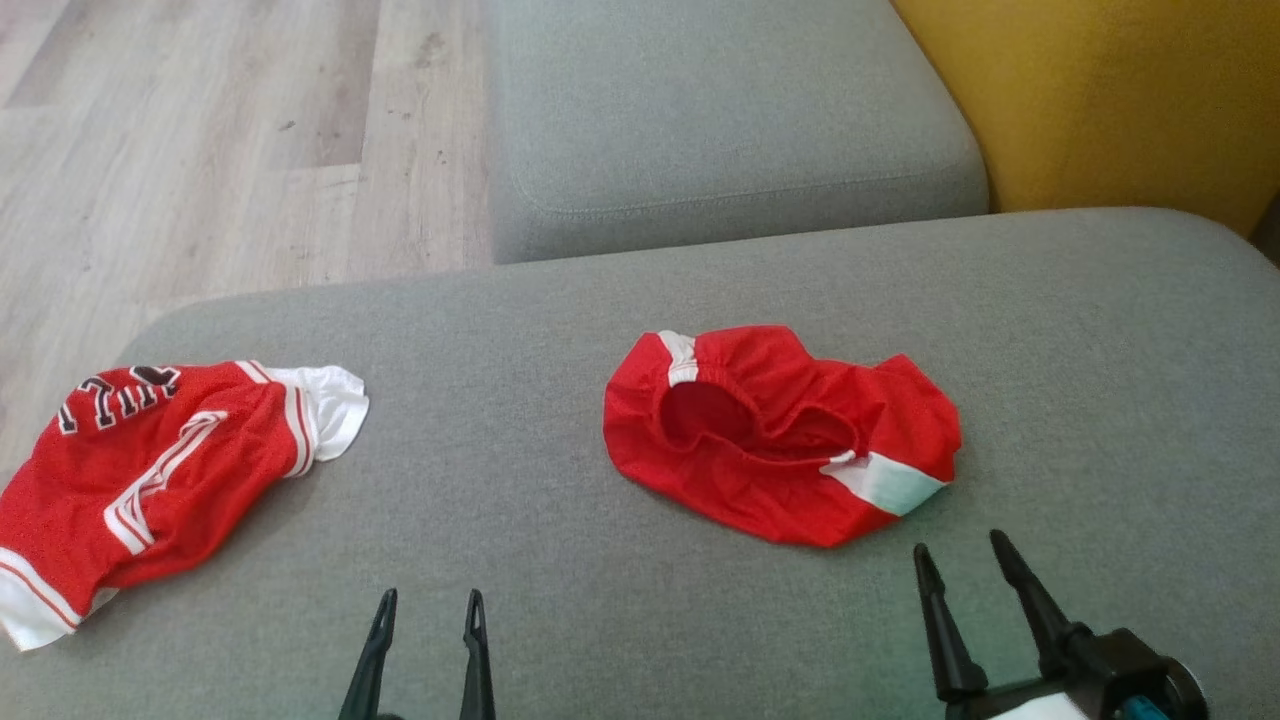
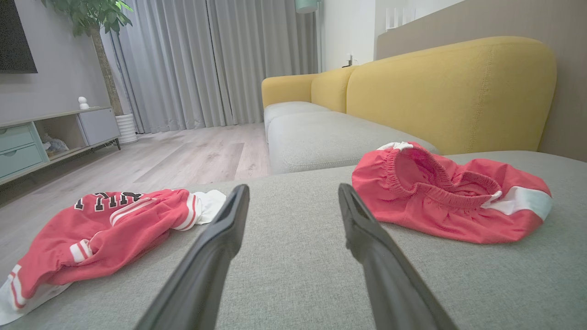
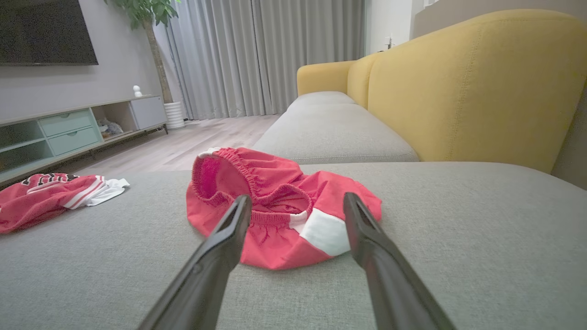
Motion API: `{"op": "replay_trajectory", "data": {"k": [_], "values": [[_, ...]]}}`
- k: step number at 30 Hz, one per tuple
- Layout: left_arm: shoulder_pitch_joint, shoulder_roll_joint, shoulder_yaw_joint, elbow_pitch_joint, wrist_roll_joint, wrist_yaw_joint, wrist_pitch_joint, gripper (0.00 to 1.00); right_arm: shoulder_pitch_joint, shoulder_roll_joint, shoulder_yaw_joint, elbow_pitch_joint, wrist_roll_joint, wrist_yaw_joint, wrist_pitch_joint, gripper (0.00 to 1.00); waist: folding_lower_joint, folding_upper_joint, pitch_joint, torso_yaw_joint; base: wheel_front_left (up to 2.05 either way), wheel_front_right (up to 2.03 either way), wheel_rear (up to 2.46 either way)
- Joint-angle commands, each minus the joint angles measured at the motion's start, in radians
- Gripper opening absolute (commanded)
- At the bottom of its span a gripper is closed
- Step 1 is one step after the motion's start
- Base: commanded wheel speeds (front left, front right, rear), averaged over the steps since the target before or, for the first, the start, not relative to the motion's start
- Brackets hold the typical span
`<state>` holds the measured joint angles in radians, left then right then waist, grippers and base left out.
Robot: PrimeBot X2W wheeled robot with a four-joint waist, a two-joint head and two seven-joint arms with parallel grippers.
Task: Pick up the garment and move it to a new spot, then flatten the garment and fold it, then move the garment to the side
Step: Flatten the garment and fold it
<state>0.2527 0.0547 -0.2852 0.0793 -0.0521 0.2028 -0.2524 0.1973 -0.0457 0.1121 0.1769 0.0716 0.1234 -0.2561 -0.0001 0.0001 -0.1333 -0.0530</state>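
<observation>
The crumpled red shorts (image 1: 780, 435) lie bunched in the middle of the grey sofa seat (image 1: 500, 330), waistband gaping upward, so they will need lifting before any flattening. The right hand (image 1: 958, 542) sits just short of their near edge, fingers apart and empty, seemingly lined up for that pick; the left hand (image 1: 431, 595), likewise spread and holding nothing, hovers over bare cushion; a lettered red garment (image 1: 150, 470) rests well apart at the seat's left edge, likely out of the way.
</observation>
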Motion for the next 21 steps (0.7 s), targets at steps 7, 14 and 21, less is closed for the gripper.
{"op": "replay_trajectory", "data": {"k": [7,14,21], "values": [[-0.022,-0.003,0.042,-0.028,0.005,0.001,-0.009,1.0,-0.02,-0.005,0.039,-0.036,0.007,0.007,-0.006,1.0,0.0001,-0.0001,-0.016,0.009,0.0,0.0,0.0],[-0.014,-0.004,0.041,-0.023,0.007,-0.004,-0.009,1.0,-0.014,-0.005,0.035,-0.034,0.006,0.007,-0.006,1.0,0.0001,-0.0001,-0.02,0.019,0.0,0.0,0.0],[-0.018,-0.004,0.035,-0.02,0.012,-0.006,-0.009,1.0,-0.014,-0.005,0.029,-0.033,0.009,0.007,-0.006,1.0,0.0001,-0.0001,-0.011,0.03,0.0,0.0,0.0]]}}
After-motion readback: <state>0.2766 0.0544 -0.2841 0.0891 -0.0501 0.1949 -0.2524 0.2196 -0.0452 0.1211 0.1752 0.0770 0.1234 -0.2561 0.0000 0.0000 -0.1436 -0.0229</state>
